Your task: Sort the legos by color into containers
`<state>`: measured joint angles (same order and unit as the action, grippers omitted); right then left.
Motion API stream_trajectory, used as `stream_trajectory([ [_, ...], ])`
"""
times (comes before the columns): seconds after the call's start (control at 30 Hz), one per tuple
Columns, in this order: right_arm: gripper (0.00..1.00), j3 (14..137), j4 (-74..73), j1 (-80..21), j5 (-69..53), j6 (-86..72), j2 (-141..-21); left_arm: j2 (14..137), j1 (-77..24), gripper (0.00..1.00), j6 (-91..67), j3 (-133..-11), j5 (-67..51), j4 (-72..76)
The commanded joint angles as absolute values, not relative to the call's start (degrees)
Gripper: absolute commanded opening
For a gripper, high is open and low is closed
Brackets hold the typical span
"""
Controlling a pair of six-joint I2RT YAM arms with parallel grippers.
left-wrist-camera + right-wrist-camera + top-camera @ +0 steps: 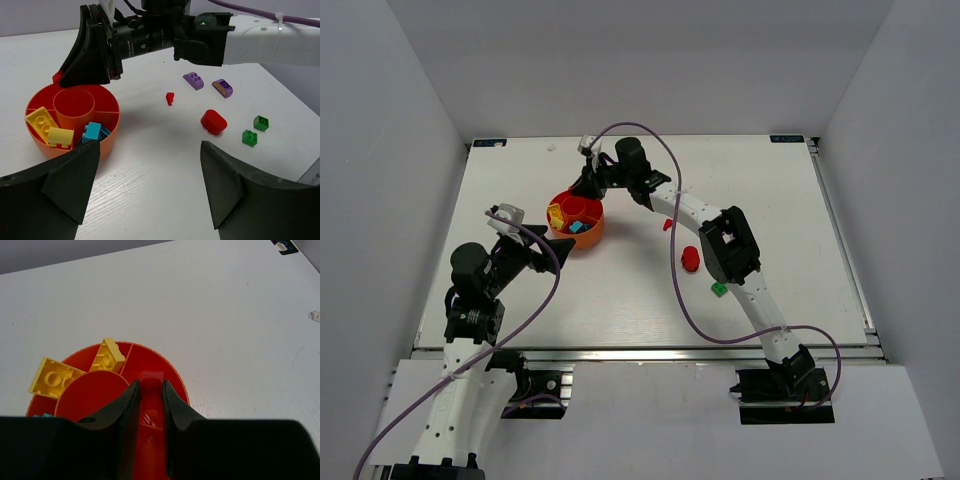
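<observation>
Right wrist: right gripper [150,395] clamped on red lego [151,379], unseen from top; left gripper [150,150] spread.

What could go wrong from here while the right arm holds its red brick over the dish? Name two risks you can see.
1. The right gripper holds the red brick near the rim of the dish, beside the wedge with a yellow brick; released off-centre, it might land there or bounce out.
2. The open left gripper sits close to the dish; a small move could nudge it.
</observation>
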<state>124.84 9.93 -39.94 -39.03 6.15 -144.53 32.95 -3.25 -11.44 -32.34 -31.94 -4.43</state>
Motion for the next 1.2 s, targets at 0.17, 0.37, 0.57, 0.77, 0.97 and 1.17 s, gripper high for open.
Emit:
stream_trajectory([
  [0.17, 0.43, 125.2, 12.1, -40.3, -39.7, 5.4, -143.9, 33.5, -3.5, 0.91, -11.2, -32.3, -32.6, -4.4],
  [0.37, 0.46, 124.9, 11.7, -40.1, -39.3, 5.2, -142.7, 33.9, -3.5, 0.91, -11.2, -32.3, -33.1, -4.2],
  [0.57, 0.33, 123.5, 9.1, -37.7, -36.4, 3.4, -135.5, 38.0, -3.5, 0.83, -13.4, -30.9, -37.9, -0.4],
  [0.77, 0.21, 112.0, 6.2, -30.9, -36.0, -4.8, -124.5, 48.3, -3.5, 0.45, -20.9, -31.7, -44.7, 6.7],
  [0.97, 0.43, 88.7, 6.2, -22.2, -42.0, -4.7, -108.6, 56.6, -10.5, 0.49, -24.7, -38.2, -40.5, 8.3],
  [1.17, 0.6, 78.8, -11.8, -12.2, -50.7, 4.3, -91.4, 75.6, -26.5, 0.61, -22.6, -53.0, -27.0, 0.7],
])
